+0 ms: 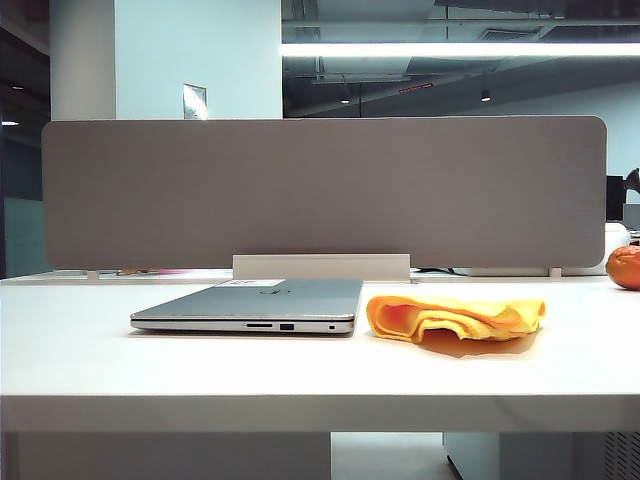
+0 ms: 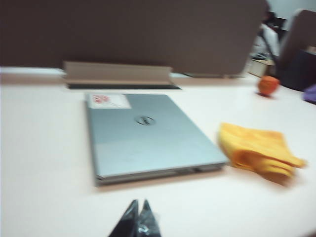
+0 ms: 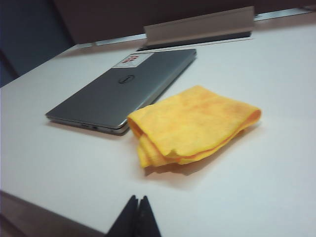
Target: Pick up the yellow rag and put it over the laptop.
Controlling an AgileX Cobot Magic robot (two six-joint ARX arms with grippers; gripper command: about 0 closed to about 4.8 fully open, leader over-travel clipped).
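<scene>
Exterior view shows a closed silver-grey laptop (image 1: 262, 303) lying flat on the white desk (image 1: 300, 370), its ported edge facing the camera. Just beside it, on the right of that view and not touching it, lies the yellow rag (image 1: 455, 318), folded into soft wavy layers. A grey divider panel (image 1: 320, 190) stands along the far edge of the desk, and an orange fruit (image 1: 624, 267) sits near the far right corner, well apart from the rag. Neither arm appears in this view.

Left wrist view shows the left end effector (image 2: 138, 219) above bare desk near the laptop's front edge, its two dark fingertips pressed together, holding nothing. Right wrist view shows the right end effector (image 3: 138, 217) likewise closed and empty, above the desk's near edge in front of the rag.
</scene>
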